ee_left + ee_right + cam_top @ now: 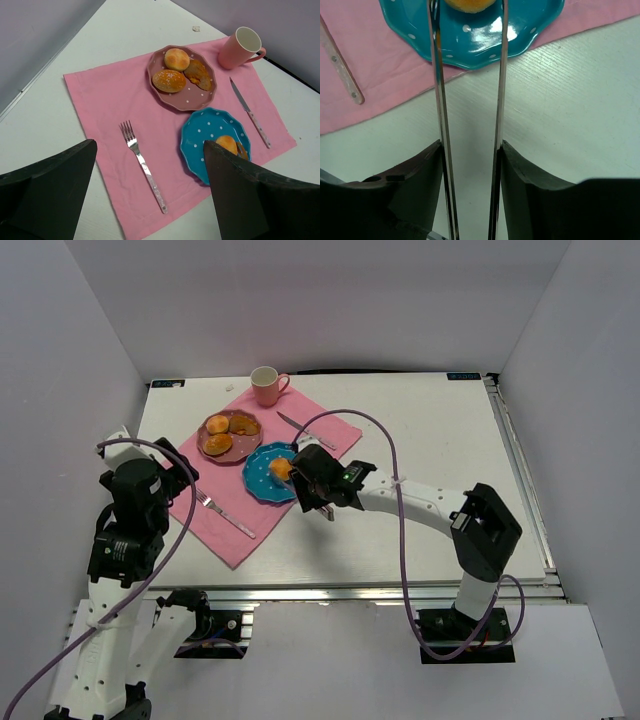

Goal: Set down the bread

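Squeezing tongs (pixel 498 75) with right gripper (pixel 470 146), pinching bread (pixel 470 4) between tips at blue plate (pixel 530 30), left of worktop centre. Cannot tell if touching plate or just above. Probably nearly done: left to release, pull back. Holding left gripper (pixel 150 145) spread, idle by left edge.

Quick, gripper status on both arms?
Left gripper: open, holding nothing.
Right gripper: about half open around the tongs, whose arms flank the bread at the blue plate.
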